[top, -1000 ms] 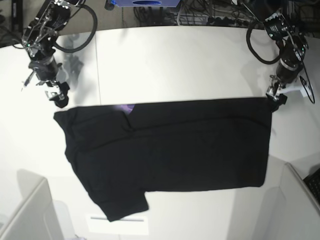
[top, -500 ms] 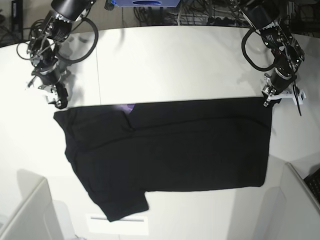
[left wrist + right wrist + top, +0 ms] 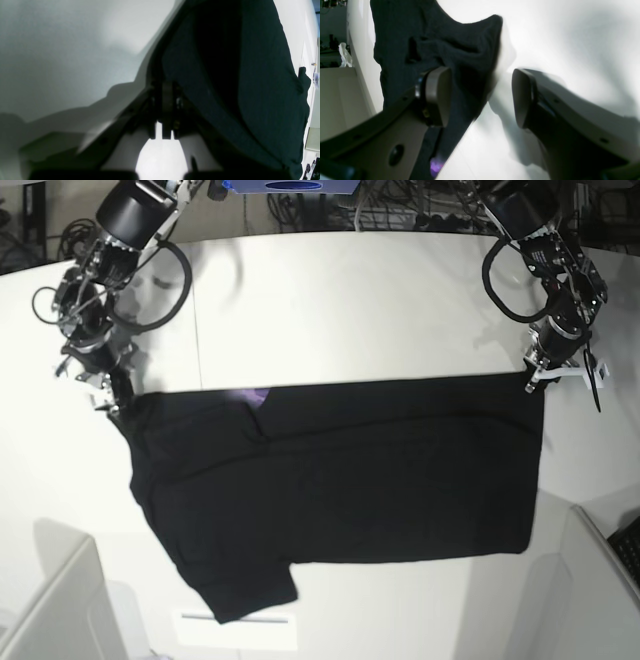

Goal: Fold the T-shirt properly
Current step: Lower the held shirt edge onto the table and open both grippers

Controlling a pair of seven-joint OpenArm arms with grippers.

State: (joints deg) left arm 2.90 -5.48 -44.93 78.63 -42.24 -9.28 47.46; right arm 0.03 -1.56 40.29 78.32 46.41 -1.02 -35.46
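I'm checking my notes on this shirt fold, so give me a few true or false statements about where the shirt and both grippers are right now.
1. The T-shirt lies spread on the white table. True.
2. The right gripper is clamped shut on cloth. False: its jaws stand apart at a shirt corner, one finger over the cloth, one over bare table.
3. The left gripper sits at the shirt's far corner. True.
4. The shirt's upper side shows a large sun face. False: it is plain black, with only a small purple patch showing.
5. The shirt hangs off the table edge. False: all of it lies on the table.
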